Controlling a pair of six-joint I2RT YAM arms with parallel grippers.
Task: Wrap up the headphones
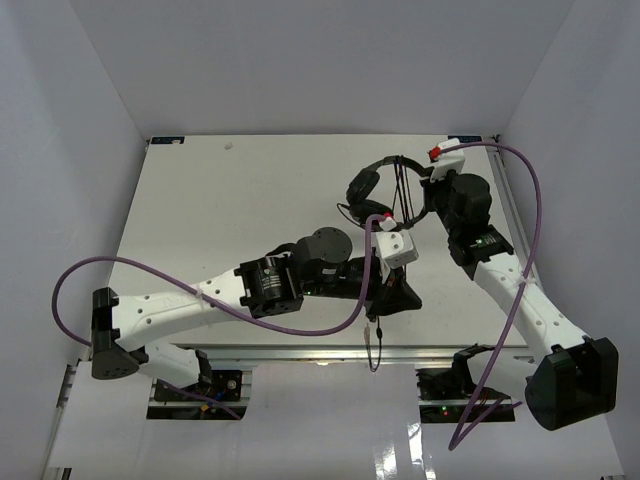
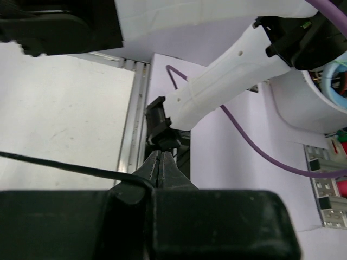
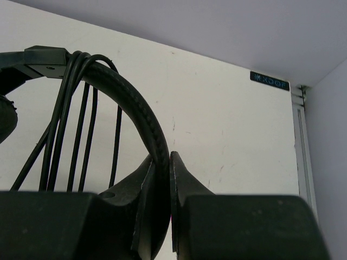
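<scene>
Our right gripper (image 3: 162,162) clamps the headphones (image 1: 385,190) by the headband (image 3: 130,103), far right of the table (image 1: 220,220). Our left gripper (image 2: 161,157), closed on the cord (image 2: 65,167), sits nearer the bases, the cord running back toward the looped band.

The headphones (image 1: 362,187) and cord (image 2: 54,164) are black, the table (image 1: 230,210) white, the cables (image 2: 325,174) purple.

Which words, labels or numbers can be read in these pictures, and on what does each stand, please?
Small dark label at the far edge of the table: pale letters, too blurred to read with certainty.
Headphones: no text shows.
Nothing else in any view can be read.
</scene>
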